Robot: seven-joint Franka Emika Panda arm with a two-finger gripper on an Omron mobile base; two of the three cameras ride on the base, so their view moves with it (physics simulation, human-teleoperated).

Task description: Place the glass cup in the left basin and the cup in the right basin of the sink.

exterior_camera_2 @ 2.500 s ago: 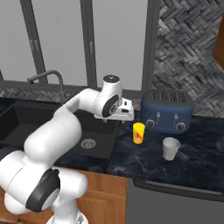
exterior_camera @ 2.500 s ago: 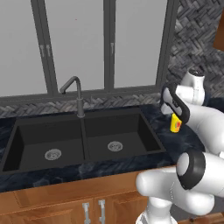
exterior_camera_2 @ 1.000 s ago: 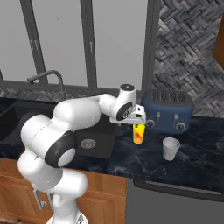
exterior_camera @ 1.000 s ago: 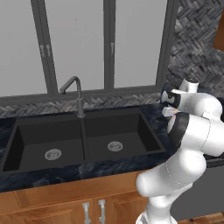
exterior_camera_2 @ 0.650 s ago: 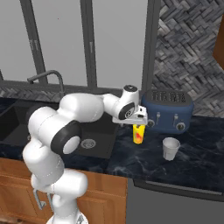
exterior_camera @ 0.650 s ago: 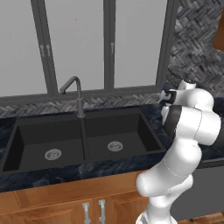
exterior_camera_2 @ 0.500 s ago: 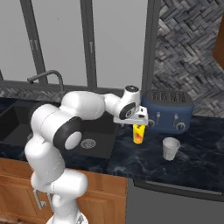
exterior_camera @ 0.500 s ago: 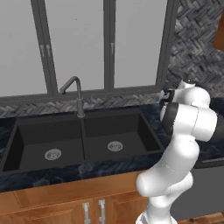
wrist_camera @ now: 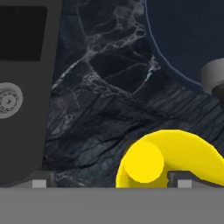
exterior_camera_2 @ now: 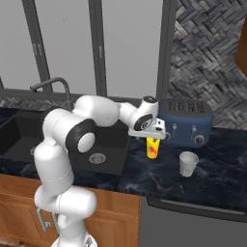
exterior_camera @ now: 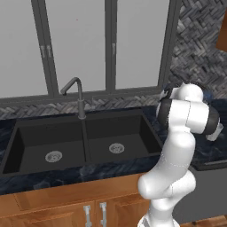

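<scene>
Swung right and lowered over the cup (exterior_camera_2: 153,147) on the worktop (exterior_camera_2: 207,181) beside the sink (exterior_camera_2: 103,157), pincer (exterior_camera_2: 154,136) spread wide, nothing held, grasp apparently next.

We see bare dark bench (exterior_camera_2: 144,176) between the cup (exterior_camera_2: 153,147) and the sink (exterior_camera_2: 112,169), while the blue toaster (exterior_camera_2: 185,123) blocks behind and the glass cup (exterior_camera_2: 188,163) stands near the cup's far side.
</scene>
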